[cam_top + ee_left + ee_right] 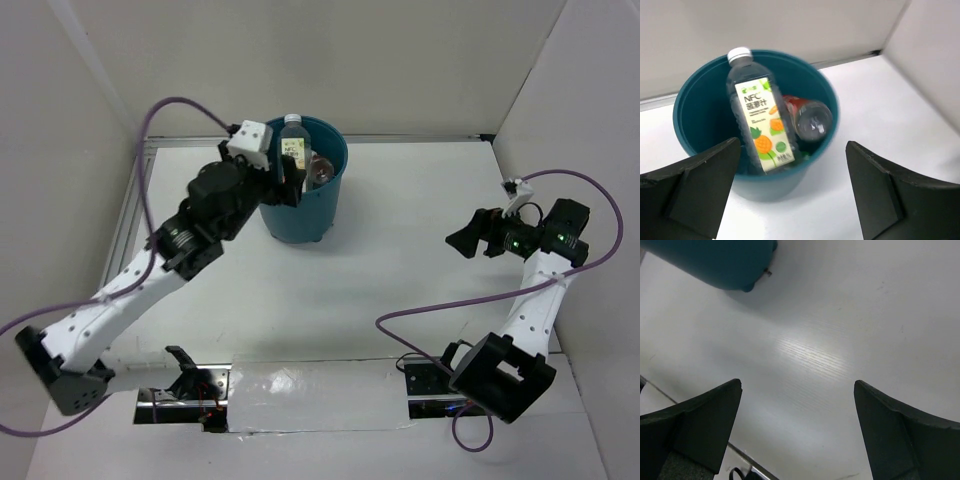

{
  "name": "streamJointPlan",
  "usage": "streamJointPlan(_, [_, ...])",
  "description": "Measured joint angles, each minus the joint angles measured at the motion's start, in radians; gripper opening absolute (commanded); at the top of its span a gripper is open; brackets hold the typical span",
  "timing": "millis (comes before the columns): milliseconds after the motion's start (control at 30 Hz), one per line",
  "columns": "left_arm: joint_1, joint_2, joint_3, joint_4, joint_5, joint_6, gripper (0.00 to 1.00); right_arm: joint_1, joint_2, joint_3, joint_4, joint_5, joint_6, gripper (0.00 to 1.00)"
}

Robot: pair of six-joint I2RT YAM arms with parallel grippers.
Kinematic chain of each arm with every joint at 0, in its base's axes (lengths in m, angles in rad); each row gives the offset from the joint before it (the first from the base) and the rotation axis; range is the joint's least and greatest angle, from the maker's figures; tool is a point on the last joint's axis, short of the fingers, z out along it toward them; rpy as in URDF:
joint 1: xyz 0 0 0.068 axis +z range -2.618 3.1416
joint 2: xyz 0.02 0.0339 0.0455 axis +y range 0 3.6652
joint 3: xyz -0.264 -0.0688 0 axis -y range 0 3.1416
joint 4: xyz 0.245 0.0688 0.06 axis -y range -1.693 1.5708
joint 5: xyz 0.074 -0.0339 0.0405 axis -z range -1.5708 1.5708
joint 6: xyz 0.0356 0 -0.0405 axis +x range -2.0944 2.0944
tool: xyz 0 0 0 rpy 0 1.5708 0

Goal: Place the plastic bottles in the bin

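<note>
Left gripper [793,150] is spread wide and empty at the teal bin's [695,105] 9 o'clock rim. The NFC juice bottle [762,125] leans inside, cap toward 12. Right gripper [797,385], also spread, hovers at 4 o'clock.

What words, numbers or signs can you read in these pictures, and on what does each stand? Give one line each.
"NFC": on the label of the tall bottle in the bin.
Chinese characters under it: 菠萝汁 (pineapple juice).
Small print lower on that label: too small to read.
Red bottle beside it: nothing readable.
</note>
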Motion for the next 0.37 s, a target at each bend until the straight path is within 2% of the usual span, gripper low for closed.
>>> streamJointPlan(200, [-0.007,-0.332,-0.220,0.015,0.135,-0.025,0.99,0.000,-0.034,0.000,0.124,0.182,0.153,1.00])
streamJointPlan(367, [-0.007,-0.494,-0.416,-0.042,0.165,-0.083,0.99,0.000,-0.084,0.000,0.190,0.282,0.226,1.00])
